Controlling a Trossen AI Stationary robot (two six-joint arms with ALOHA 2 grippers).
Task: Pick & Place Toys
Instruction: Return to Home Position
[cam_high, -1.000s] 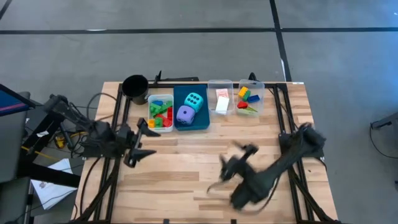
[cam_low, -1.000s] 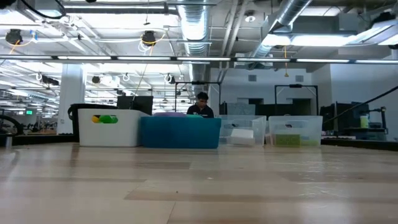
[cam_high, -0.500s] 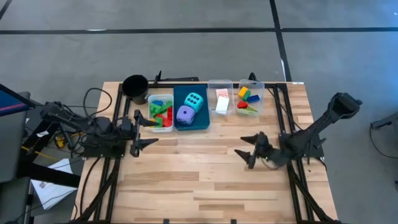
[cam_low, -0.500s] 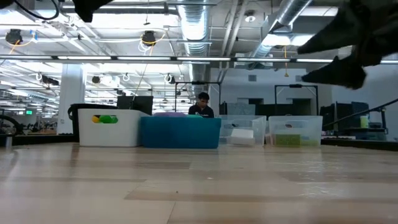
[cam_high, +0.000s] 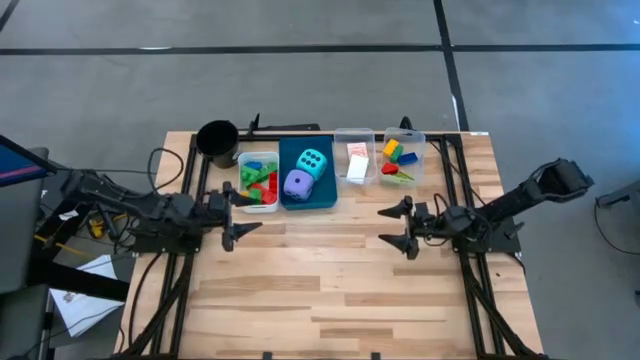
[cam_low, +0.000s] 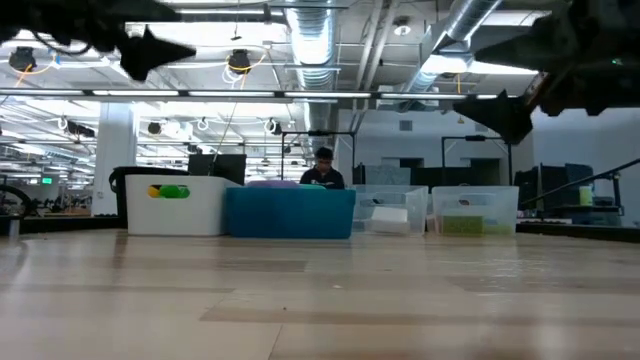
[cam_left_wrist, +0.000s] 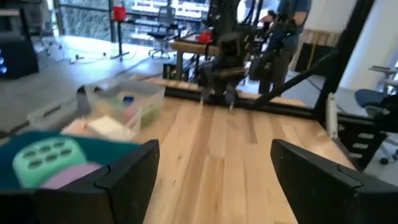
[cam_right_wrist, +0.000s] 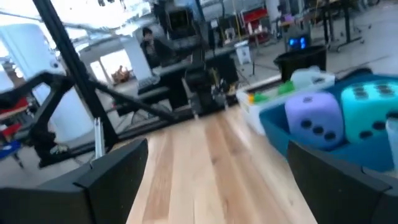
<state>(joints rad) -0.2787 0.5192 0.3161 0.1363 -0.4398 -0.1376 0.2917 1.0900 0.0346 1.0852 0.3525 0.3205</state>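
Note:
The toys lie in a row of bins at the table's far edge. Coloured bricks fill a white bin (cam_high: 258, 181). A cyan die (cam_high: 313, 161) and a purple die (cam_high: 298, 183) sit in a blue bin (cam_high: 322, 199). Cards lie in a clear bin (cam_high: 354, 160), and more bricks in another clear bin (cam_high: 402, 160). My left gripper (cam_high: 252, 214) hovers open near the white bin and points toward the table's right. My right gripper (cam_high: 382, 226) hovers open opposite it and points toward the table's left. Both hold nothing.
A black round cup (cam_high: 217, 141) stands at the far left, beside the white bin. Bare wood (cam_high: 320, 290) stretches between the grippers and toward the near edge. Dark frame rails (cam_high: 185, 280) run along both sides. A person (cam_low: 324, 170) sits in the room beyond the bins.
My right gripper has swung from the table's near middle toward the far right and has turned level, now pointing left. My left gripper has moved toward the table's right and down and has tipped level. Both have stayed open. No toy has moved.

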